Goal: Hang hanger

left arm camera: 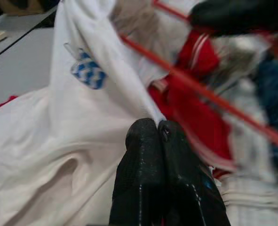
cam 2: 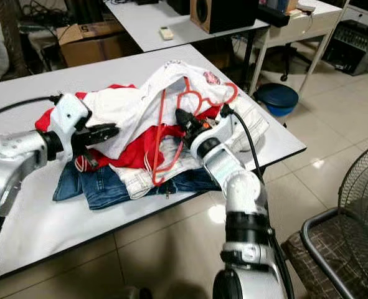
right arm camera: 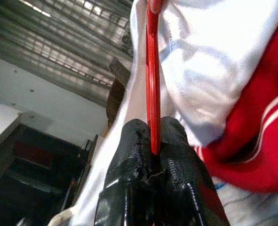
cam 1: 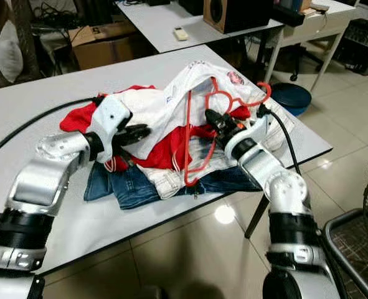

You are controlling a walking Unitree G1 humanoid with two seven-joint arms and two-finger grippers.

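White table [cam 1: 40, 118] carries a heap of clothes: white shirt [cam 1: 171, 103], red garment [cam 1: 165, 152], jeans [cam 1: 124, 184]. Right gripper [right arm camera: 150, 141] clamped on red hanger [cam 1: 199, 140], which is held up over the pile, one end inside the white shirt. Left gripper [left arm camera: 156, 129] pinches a fold of the white shirt at the heap's left side.

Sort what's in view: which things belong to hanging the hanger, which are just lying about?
Job:
red plastic hanger, pinched in right tool
white shirt, pinched in left tool

Lying about:
blue jeans
wooden speaker
cardboard box
white remote
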